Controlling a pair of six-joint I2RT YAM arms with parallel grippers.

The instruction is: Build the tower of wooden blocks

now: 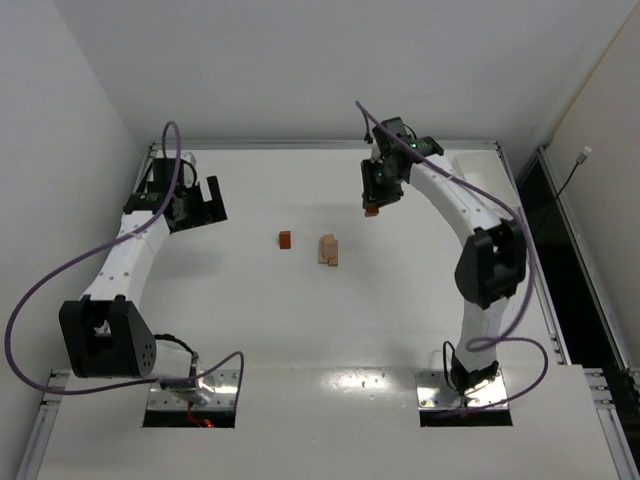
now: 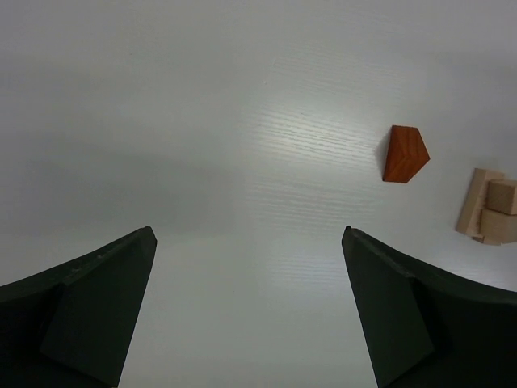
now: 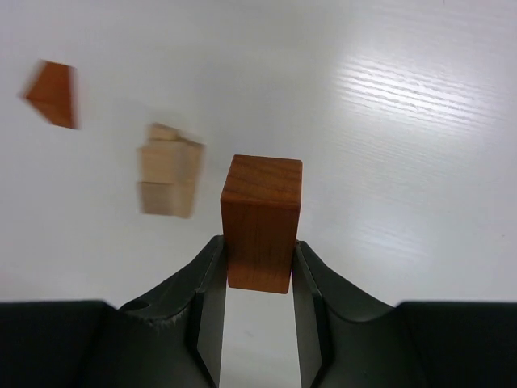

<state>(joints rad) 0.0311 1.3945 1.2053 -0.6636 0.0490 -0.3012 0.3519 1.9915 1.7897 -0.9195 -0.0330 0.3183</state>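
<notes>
White wood-grain table, edged by a metal frame and enclosed by plain white walls; a dark gap runs down the right of the frame. Purple cables loop from both arms. The left gripper, upper left, hovers with jaws wide apart, holding nothing. The right gripper, upper centre-right, is clamped on a reddish-brown block held upright. At centre, a pale tan stack stands near, but apart from, a loose reddish-brown piece on its left.

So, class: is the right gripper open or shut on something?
Shut on the reddish-brown rectangular wooden block: the right gripper presses both its sides between its fingers.
</notes>
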